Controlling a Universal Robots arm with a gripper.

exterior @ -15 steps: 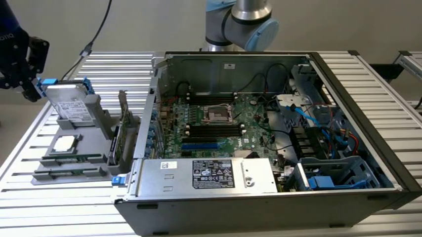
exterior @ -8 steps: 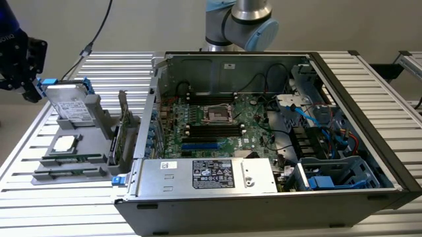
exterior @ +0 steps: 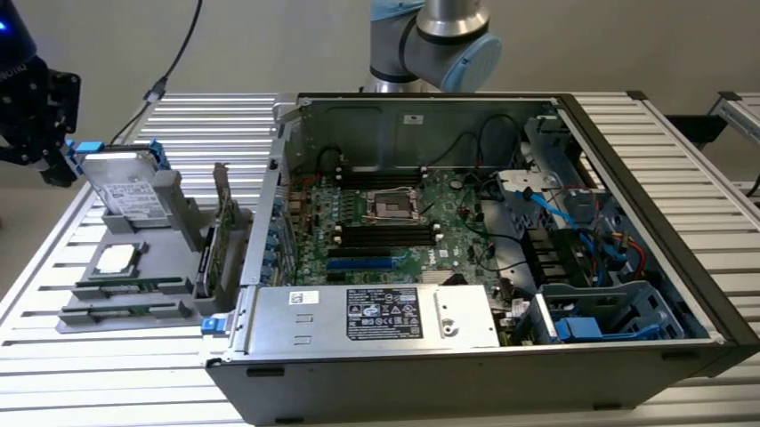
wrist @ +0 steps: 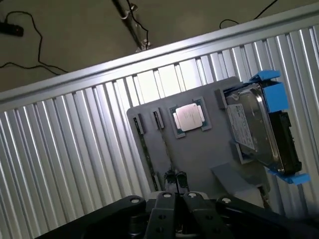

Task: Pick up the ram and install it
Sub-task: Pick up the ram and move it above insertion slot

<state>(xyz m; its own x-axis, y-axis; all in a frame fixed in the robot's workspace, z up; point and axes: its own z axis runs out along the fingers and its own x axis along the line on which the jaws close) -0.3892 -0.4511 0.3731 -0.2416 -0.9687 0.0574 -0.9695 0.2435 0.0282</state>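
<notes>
**Hand closed and empty near the parts holder; ram seated in the holder.**
Exterior view: you find the hand (exterior: pixel 50 165) at the upper left of the frame, just beside the hard drive (exterior: pixel 125 191). The ram (exterior: pixel 133 286) lies in the grey holder (exterior: pixel 166 213) at the lower left, on the tabletop (exterior: pixel 95 374), apart from the hand. Wrist view: the fingers (wrist: pixel 164 199) are pressed together with nothing between them, over the holder, which carries a processor (wrist: pixel 189 117).
</notes>
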